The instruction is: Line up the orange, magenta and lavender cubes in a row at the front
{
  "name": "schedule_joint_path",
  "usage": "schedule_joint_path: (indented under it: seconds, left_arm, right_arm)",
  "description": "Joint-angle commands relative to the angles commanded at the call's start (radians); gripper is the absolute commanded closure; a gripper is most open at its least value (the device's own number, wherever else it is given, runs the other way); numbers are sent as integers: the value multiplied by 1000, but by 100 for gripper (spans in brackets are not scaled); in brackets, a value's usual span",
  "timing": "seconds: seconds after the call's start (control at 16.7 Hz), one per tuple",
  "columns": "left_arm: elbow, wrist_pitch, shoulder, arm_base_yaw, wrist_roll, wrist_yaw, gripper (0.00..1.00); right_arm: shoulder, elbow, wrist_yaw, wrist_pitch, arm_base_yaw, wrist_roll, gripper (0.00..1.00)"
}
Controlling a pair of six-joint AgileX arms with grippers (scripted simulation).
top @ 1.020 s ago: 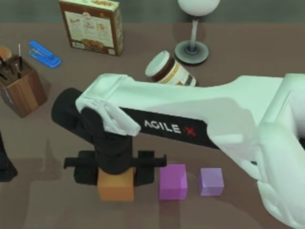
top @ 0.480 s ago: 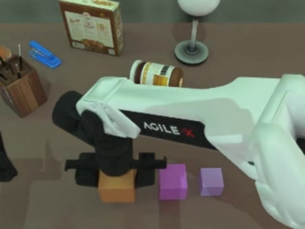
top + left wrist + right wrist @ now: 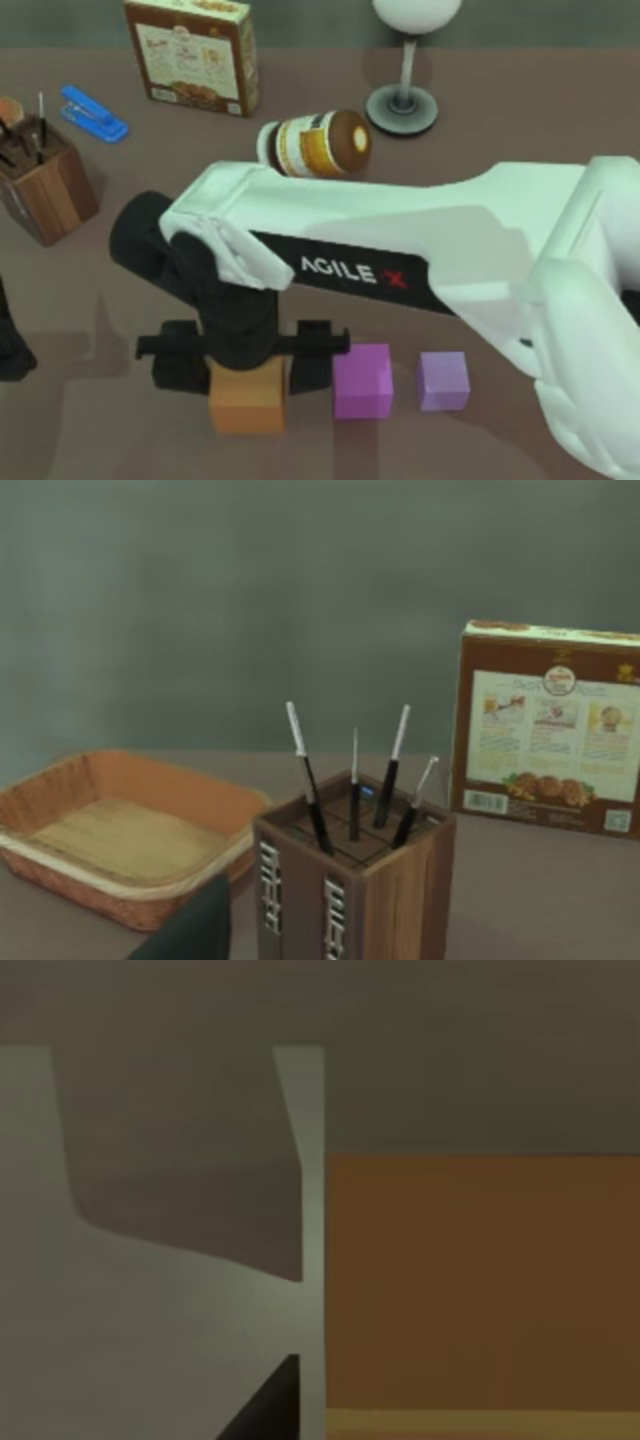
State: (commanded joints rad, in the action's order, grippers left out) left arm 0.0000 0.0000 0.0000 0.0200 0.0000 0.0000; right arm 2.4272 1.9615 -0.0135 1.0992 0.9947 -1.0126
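At the front of the table, the orange cube (image 3: 247, 405) sits between the dark fingers of my right gripper (image 3: 245, 368), which is opening around it from above. The arm reaches across from the right side and hides the cube's back part. The right wrist view shows the orange cube (image 3: 480, 1280) close up, filling one side. The magenta cube (image 3: 362, 380) stands just right of the orange one, and the smaller lavender cube (image 3: 443, 380) right of that, all on one line. My left gripper (image 3: 8, 345) is parked at the table's left edge.
A brown jar (image 3: 315, 143) lies on its side behind the right arm. Behind it stand a wine glass (image 3: 403, 100) and a cereal box (image 3: 192, 55). A blue stapler (image 3: 92, 112) and a wooden holder (image 3: 45, 190) are at the left. A wicker basket (image 3: 120, 830) shows in the left wrist view.
The jar has rolled left. My right gripper and the orange cube have shifted slightly toward the front. The other cubes have not moved.
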Motion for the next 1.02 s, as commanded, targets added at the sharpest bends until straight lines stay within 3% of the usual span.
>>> schedule_joint_path:
  seconds: [0.6, 1.02]
  left_arm:
    - [0, 0, 0, 0, 0, 0, 0]
    - [0, 0, 0, 0, 0, 0, 0]
  right_arm:
    - [-1, 4, 0, 4, -1, 0, 0]
    - [-32, 187, 1, 225, 7, -1, 0]
